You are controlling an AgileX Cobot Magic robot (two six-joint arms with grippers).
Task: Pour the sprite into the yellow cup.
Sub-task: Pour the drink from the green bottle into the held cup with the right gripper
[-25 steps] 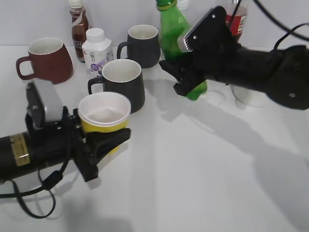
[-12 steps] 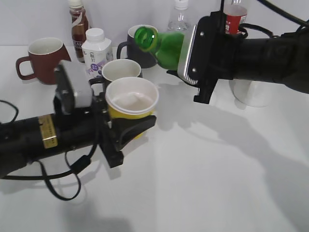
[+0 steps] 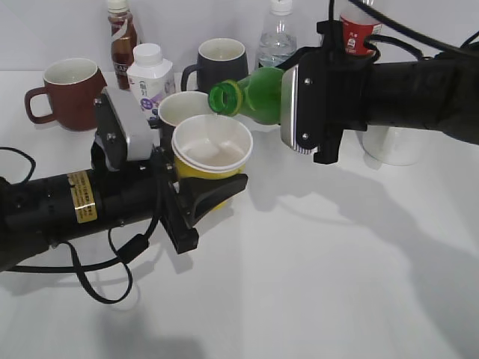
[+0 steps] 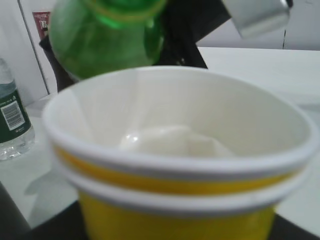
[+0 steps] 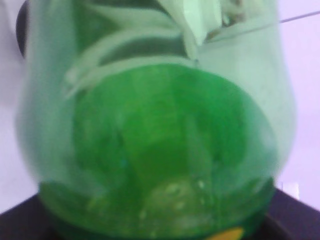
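Surface (image 3: pixel 322 284): it was white, with mugs and bottles standing at the back by a pale wall.
Outside view: the left claw (image 3: pixel 196 196) was closed around the yellow cup (image 3: pixel 211 153) and held it up off the surface. The right claw (image 3: pixel 303 112) gripped the sprite (image 3: pixel 251 97), tipped sideways, its open mouth just over the cup's rim.
Left wrist view: the cup (image 4: pixel 175 165) filled the picture, white inside, the green bottle (image 4: pixel 107 37) above its far rim.
Right wrist view: only the blurry green bottle (image 5: pixel 155 135) showed, very close.
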